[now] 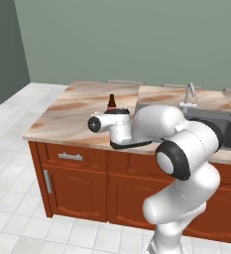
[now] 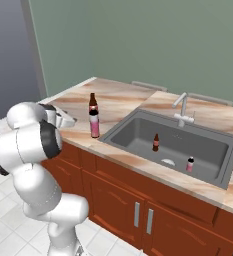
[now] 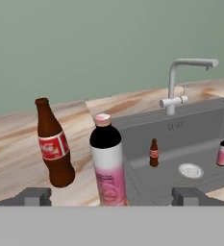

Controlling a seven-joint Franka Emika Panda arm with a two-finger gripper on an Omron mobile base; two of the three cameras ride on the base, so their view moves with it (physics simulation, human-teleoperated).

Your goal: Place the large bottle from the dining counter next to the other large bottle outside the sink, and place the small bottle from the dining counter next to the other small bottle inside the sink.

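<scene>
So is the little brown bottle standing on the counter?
No, the small brown bottle stands upright inside the sink, on its grey floor.

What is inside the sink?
In the sink stand a small brown bottle and a small pink bottle, beside the drain. Nothing seems hidden.
</scene>
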